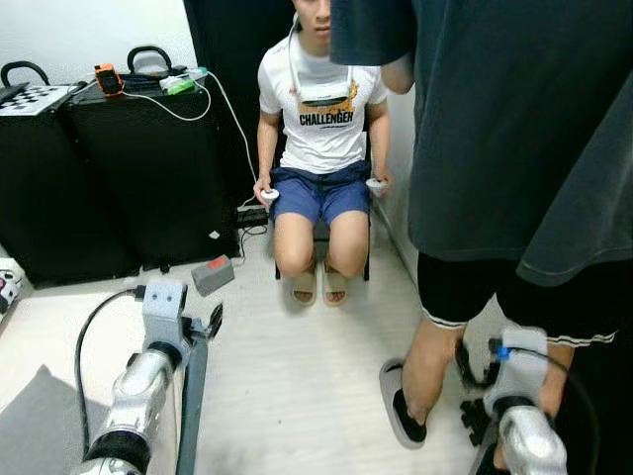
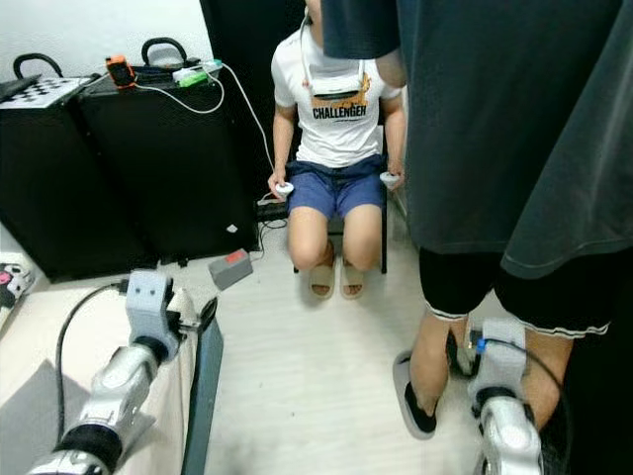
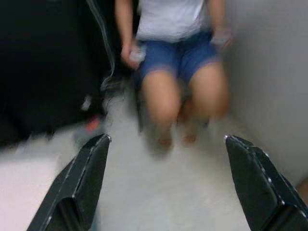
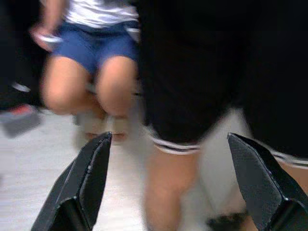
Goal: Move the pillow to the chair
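Two open grippers, nothing held, pillow partly in sight.

A grey pillow could be made out at the lower left, and the chair (image 1: 368, 259) was occupied by a seated person (image 1: 321, 119), only its legs showing. The left gripper (image 3: 166, 185) and right gripper (image 4: 168, 185) hung low with fingers spread wide, apparently just carried along. A standing person (image 1: 514, 148) blocked the right side.

Two people (image 1: 321, 129) (image 1: 514, 178), two black cases (image 1: 148, 168) (image 1: 35, 188), one chair (image 1: 321, 233)
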You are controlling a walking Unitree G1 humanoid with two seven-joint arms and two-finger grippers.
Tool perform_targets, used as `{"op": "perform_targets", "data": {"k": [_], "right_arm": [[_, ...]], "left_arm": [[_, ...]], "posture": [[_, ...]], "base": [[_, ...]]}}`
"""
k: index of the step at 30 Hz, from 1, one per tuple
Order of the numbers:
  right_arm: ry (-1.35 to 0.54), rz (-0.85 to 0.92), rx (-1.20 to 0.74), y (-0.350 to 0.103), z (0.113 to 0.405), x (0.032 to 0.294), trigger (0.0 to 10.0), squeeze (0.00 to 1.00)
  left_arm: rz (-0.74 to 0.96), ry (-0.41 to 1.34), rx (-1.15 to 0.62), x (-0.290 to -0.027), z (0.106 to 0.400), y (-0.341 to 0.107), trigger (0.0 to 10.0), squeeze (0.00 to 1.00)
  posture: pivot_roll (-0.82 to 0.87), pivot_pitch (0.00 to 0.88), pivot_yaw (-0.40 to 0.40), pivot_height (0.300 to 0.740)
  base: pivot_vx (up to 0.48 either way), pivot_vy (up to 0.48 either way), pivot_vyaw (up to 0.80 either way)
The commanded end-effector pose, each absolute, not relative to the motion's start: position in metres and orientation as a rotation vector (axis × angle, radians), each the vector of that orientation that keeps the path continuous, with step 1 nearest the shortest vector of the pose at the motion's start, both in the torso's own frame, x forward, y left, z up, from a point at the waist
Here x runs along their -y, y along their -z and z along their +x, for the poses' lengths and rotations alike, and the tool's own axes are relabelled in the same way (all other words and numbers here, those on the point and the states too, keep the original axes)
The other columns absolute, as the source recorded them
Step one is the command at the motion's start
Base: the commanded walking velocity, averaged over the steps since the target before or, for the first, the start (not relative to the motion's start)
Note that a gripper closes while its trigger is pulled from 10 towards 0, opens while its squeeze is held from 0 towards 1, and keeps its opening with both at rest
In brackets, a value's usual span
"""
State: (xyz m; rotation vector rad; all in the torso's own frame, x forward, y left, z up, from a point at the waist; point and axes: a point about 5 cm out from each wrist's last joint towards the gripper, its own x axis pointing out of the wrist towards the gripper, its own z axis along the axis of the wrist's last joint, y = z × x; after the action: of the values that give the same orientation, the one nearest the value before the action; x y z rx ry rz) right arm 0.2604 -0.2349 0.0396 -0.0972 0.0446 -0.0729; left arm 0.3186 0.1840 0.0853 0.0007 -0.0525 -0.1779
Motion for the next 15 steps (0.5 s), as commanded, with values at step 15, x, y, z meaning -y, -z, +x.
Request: {"op": "perform_targets", "data": {"k": [15], "right_arm": [[-0.156, -0.266, 0.064, -0.07, 0.271, 0.193, 10.0, 0.0]], "left_arm": [[0.046, 0.358, 0.083, -0.136, 0.305, -0.091, 10.0, 0.0]], "posture": [[0.02, 0.028, 0.048, 0.74]], "base": [[0.0, 0.0, 0.0]]}}
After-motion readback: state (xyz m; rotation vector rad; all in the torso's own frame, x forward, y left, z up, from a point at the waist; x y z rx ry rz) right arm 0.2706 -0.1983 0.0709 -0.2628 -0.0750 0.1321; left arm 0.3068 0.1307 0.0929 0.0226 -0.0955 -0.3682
